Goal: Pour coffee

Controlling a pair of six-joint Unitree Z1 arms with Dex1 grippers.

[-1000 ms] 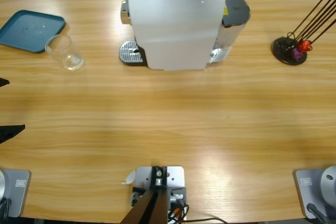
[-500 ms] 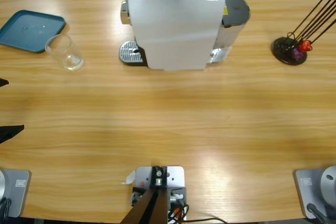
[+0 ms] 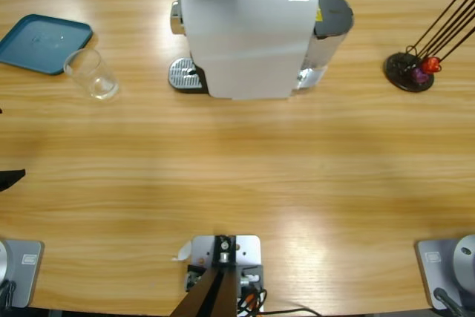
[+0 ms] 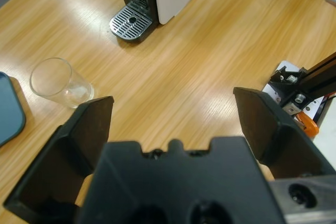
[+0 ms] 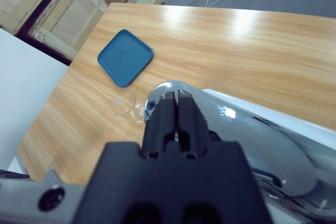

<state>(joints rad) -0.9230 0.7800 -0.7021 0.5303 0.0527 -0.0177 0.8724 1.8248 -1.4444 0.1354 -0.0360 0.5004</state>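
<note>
Overhead, the wooden table [image 3: 237, 168] carries white machine [image 3: 249, 35], glass [image 3: 90, 73] — left fingers [image 4: 89, 129] wide, right fingers [image 5: 173, 121] closed.

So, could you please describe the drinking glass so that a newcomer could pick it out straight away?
Start at the big white coffee machine at the long wooden table's far edge. Beside its drip-grate end lies a flat teal square tray; the clear empty tumbler glass stands just off its corner, the only see-through thing there.
</note>
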